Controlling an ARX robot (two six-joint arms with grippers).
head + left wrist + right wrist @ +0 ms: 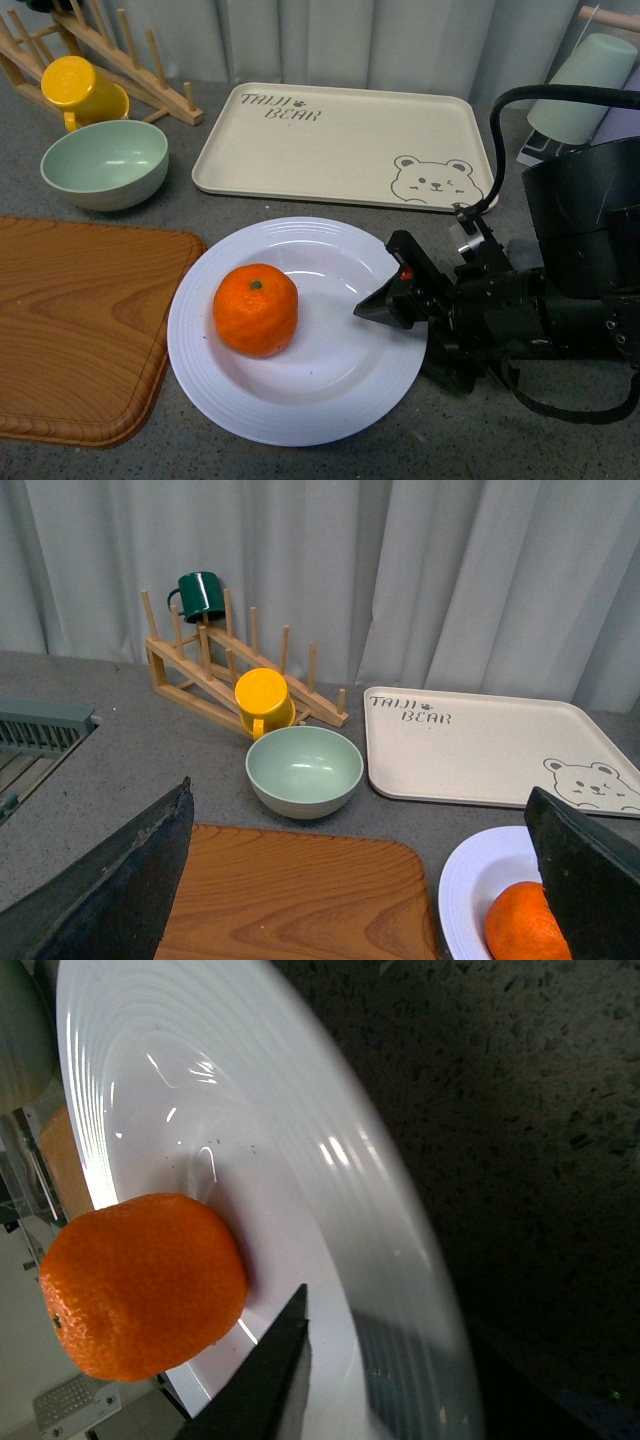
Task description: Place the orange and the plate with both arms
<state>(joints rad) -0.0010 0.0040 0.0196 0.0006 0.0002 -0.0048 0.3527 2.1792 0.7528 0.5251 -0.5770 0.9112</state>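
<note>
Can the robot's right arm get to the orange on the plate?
Probably yes. The right gripper is already at the rim of the plate, pointing inward. Only bare white plate lies between it and the orange, so nothing looks in the way.

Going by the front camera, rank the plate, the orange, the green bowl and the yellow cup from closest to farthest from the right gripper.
From the right gripper:
1. The plate: the gripper tip is over its right rim.
2. The orange: on the plate's left half.
3. The green bowl: back left.
4. The yellow cup: just behind the bowl, by the rack.
</note>
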